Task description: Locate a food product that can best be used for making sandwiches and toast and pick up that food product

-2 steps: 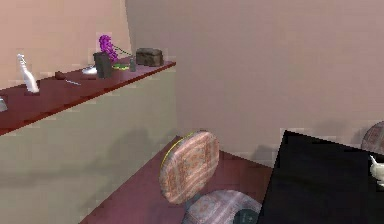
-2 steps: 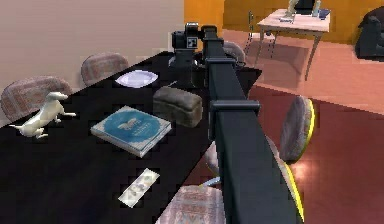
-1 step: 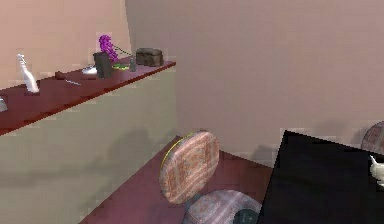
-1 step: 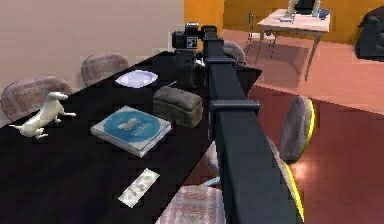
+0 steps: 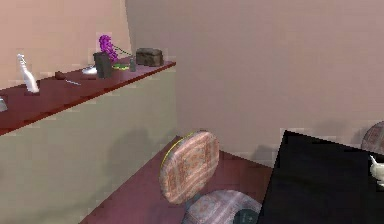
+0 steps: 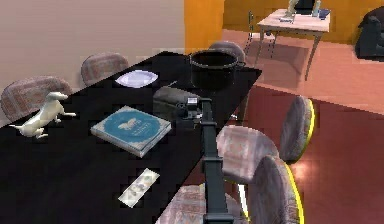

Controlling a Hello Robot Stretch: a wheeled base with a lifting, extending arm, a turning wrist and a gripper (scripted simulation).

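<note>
The dark arm bar (image 6: 211, 165) rises over the black table's (image 6: 60, 170) near edge. My gripper (image 6: 188, 108) sits at its far end, by a dark grey boxy object (image 6: 170, 96) that lies on the table. I cannot tell whether the gripper holds anything. In the forward view, a small dark brown block (image 5: 150, 57) rests on the dark red ledge (image 5: 60, 100) at the far end, next to a purple item (image 5: 106, 46).
On the table are a black pot (image 6: 214, 70), white plate (image 6: 136, 78), blue book (image 6: 131, 128), white dog figure (image 6: 44, 115) and paper slip (image 6: 139, 187). Upholstered chairs (image 6: 262, 140) ring it. A white bottle (image 5: 28, 74) stands on the ledge. A wooden desk (image 6: 292, 28) stands beyond.
</note>
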